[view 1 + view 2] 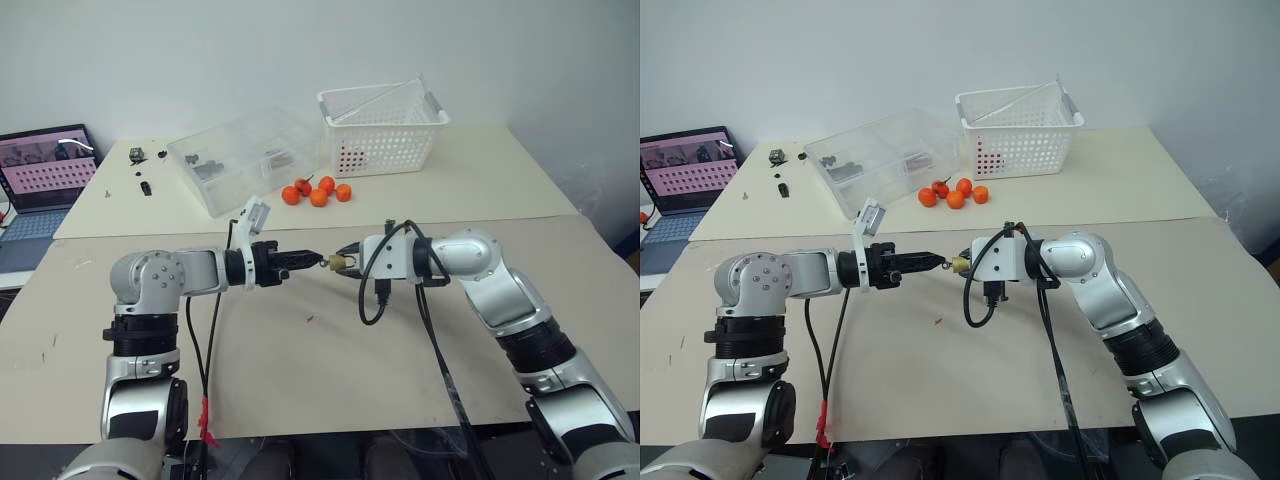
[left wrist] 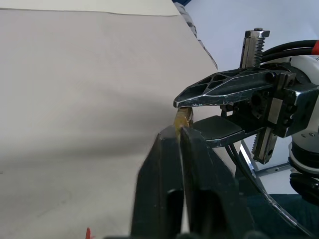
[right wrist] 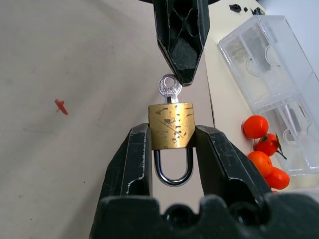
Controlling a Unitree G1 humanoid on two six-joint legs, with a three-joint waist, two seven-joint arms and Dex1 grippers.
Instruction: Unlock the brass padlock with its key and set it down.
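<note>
A: What was hard to make out?

B: The key's (image 3: 169, 87) blade was hidden inside the brass padlock (image 3: 171, 126); only its round bow showed.

A: Where was the padlock?

B: Above the table (image 1: 300, 360), clamped between the right gripper's (image 3: 172, 130) fingers, shackle toward the wrist. The left gripper (image 3: 180, 74) met it tip to tip, nearly closed, at the edge of the key's bow.

A: Counts?

B: One padlock, one key, five orange fruits (image 1: 318, 190) beside a white basket (image 1: 382, 130).

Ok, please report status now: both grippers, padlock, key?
Right gripper clamps brass padlock, shackle closed. Key sits in lock. Left gripper at key head, grip unclear. Nothing blocking.
</note>
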